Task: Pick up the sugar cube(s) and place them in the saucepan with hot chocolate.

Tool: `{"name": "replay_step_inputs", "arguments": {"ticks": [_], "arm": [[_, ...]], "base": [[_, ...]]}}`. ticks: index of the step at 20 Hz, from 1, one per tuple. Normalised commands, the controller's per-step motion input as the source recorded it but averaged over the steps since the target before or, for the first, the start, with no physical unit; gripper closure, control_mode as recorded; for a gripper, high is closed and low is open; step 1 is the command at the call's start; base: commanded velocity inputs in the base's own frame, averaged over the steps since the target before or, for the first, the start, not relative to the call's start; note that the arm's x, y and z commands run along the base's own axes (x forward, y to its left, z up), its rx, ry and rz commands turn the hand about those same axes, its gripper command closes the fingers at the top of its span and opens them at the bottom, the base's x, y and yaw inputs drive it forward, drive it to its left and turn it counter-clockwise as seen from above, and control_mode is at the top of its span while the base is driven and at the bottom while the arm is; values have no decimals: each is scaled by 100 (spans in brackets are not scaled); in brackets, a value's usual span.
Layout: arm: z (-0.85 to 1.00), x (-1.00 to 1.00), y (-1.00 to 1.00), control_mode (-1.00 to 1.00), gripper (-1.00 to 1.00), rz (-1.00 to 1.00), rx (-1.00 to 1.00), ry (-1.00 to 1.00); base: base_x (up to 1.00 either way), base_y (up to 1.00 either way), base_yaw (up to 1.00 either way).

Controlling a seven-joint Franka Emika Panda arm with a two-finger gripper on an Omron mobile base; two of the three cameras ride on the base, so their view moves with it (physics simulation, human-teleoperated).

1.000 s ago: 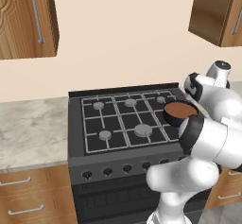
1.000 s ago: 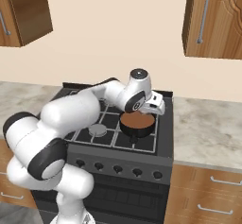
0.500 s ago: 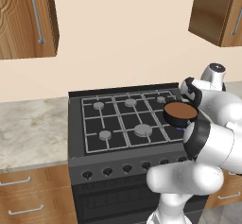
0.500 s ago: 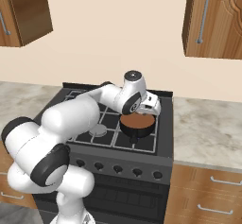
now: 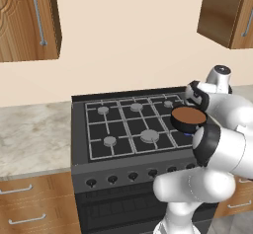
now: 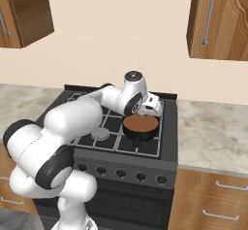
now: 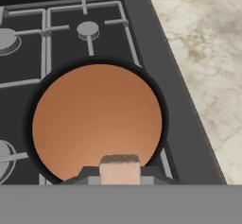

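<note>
Jaws around sugar cube [image 7: 119, 168], above saucepan [image 7: 97, 122]

You have a saucepan [image 7: 158, 95] with a black rim and plain orange-brown liquid, shading slightly lighter toward one side. The sugar cube [image 7: 120, 168] is pale tan with a mottled grey-brown top. The stove [image 5: 79, 129] is dark charcoal with grey grates and light grey burner caps. The counter [image 7: 208, 53] is beige marble with brownish mottling. The cabinets [image 6: 223, 20] show warm brown wood grain with silver handles. The wall [image 5: 128, 40] is plain cream.
</note>
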Motion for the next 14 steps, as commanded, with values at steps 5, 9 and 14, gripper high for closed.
{"name": "replay_step_inputs", "arguments": {"ticks": [5, 9, 14], "arm": [[0, 22, 17, -100, 100, 0, 0, 0], [0, 33, 12, -100, 100, -4, -2, 12], [-7, 13, 4, -100, 100, -4, -2, 22]], "base": [[0, 0, 0], [0, 0, 0], [0, 0, 0]]}}
